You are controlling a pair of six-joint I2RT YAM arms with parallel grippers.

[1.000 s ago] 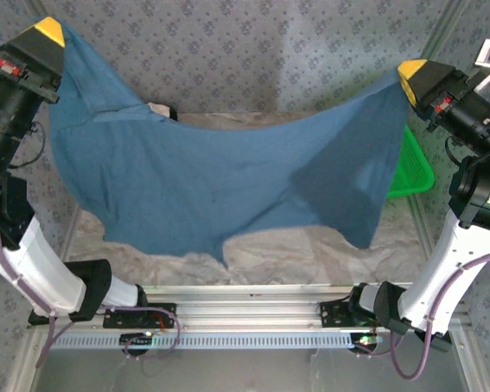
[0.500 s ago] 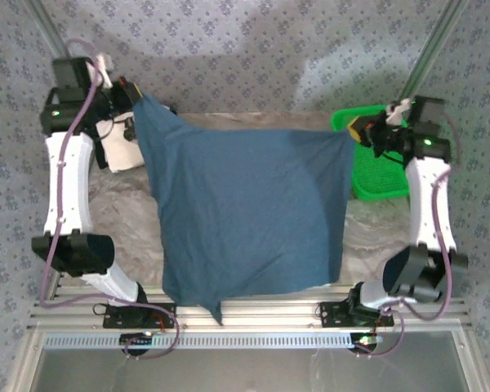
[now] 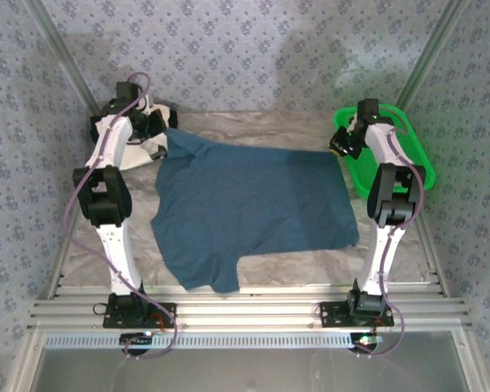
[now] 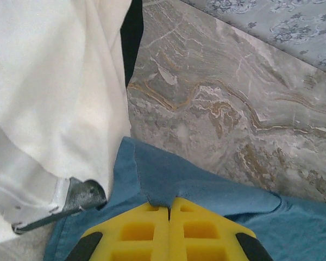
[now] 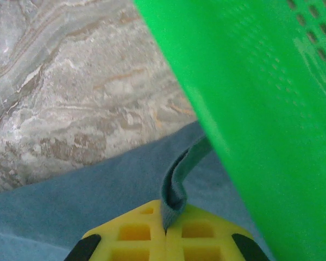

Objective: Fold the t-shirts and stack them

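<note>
Marbled grey bench (image 3: 294,265) with floral-papered walls (image 3: 245,57) around it. The teal-blue t-shirt (image 3: 253,204) lies flat mid-bench, long axis left to right, sleeves toward the left. The left end effector (image 4: 169,206) and right end effector (image 5: 165,215) each pinch a far corner. The white t-shirt (image 4: 49,92) lies far left.

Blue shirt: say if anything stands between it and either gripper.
Nothing visible does. The left gripper is shut on the blue shirt at its far left corner, the right gripper at its far right corner. The white shirt lies beside the left one, the green basket beside the right.
</note>
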